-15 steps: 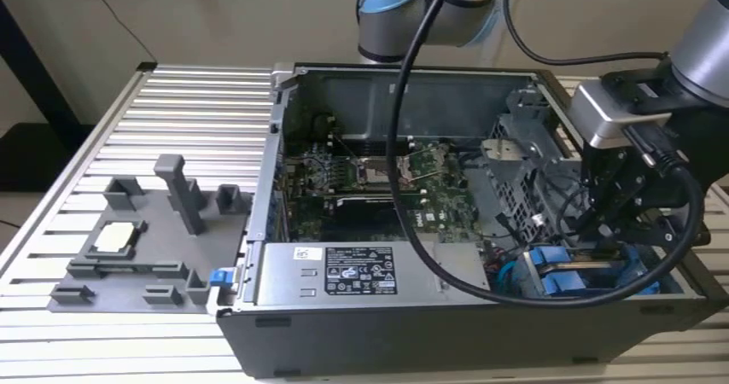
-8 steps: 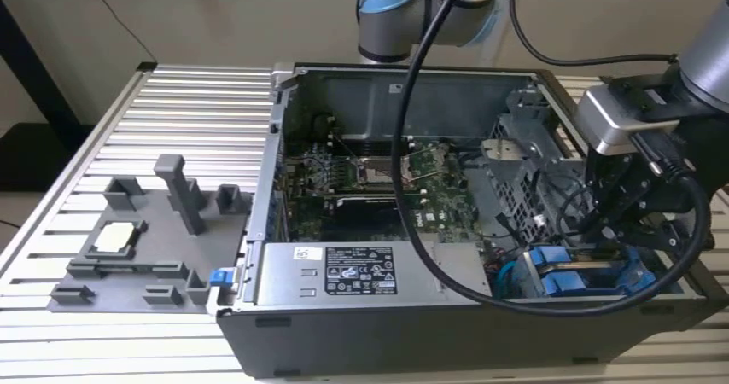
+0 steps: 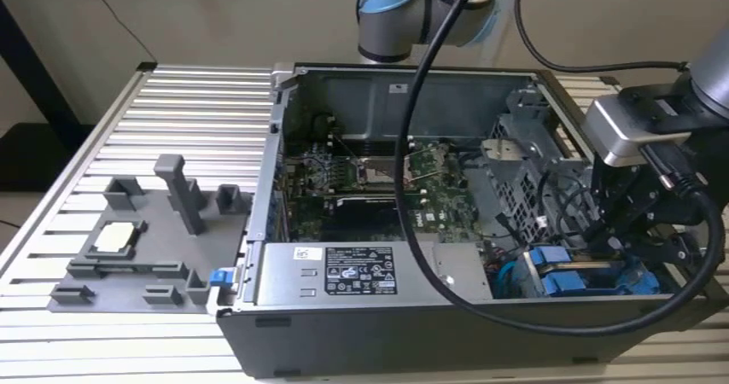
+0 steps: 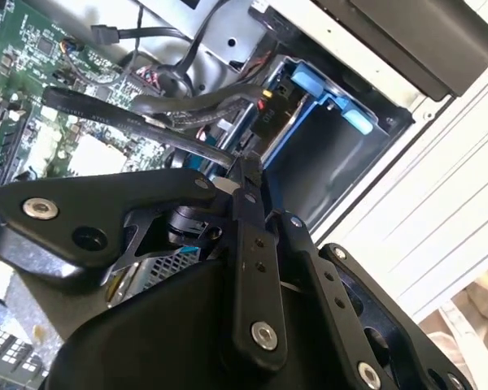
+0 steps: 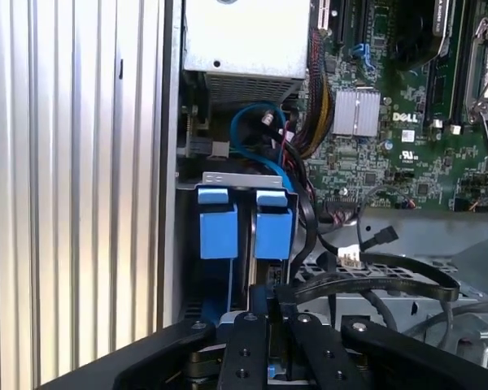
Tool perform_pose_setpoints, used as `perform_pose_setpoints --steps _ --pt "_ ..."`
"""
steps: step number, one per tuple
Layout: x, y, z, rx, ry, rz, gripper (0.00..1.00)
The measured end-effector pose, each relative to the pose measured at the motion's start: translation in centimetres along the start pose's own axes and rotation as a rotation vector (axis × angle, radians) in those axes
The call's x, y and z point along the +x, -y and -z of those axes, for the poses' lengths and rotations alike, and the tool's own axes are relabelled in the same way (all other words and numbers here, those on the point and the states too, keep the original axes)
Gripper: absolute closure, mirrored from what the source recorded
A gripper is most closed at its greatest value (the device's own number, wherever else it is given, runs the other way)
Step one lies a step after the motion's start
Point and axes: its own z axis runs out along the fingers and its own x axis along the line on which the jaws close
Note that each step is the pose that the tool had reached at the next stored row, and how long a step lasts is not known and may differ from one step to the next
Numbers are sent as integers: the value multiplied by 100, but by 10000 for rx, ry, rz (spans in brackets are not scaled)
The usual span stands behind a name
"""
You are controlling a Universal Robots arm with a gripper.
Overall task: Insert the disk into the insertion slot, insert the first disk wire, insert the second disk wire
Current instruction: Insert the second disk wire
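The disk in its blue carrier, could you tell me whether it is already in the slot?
In. The disk stands on edge inside the case's drive bay, blue handle tabs at the opening; full seating cannot be told.

- Case (image 3: 456, 333): grey sheet metal with a matt finish.
- Table (image 3: 183, 102): ribbed, brushed aluminium with a soft sheen.
- Fixture (image 3: 137, 256), at 9 o'clock of the case: dull grey plastic.
- Carrier tabs (image 5: 244, 227): bright blue smooth plastic.
- Gripper (image 4: 248, 203): black, semi-gloss metal links with shiny screw heads.
- Cables (image 3: 445, 188): glossy black rubbery sheath.
- Motherboard (image 5: 407, 122): green, lacquered-looking board.
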Motion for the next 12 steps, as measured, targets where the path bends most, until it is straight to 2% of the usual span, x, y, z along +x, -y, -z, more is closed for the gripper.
perform_pose_setpoints --steps 1,4,5,12 --pt "2 1 -4 3 65 -7 84" --pt "2 0 -9 20 410 -30 84" --pt "5 1 -11 24 472 -39 84" --pt "26 8 -22 24 473 -74 84"
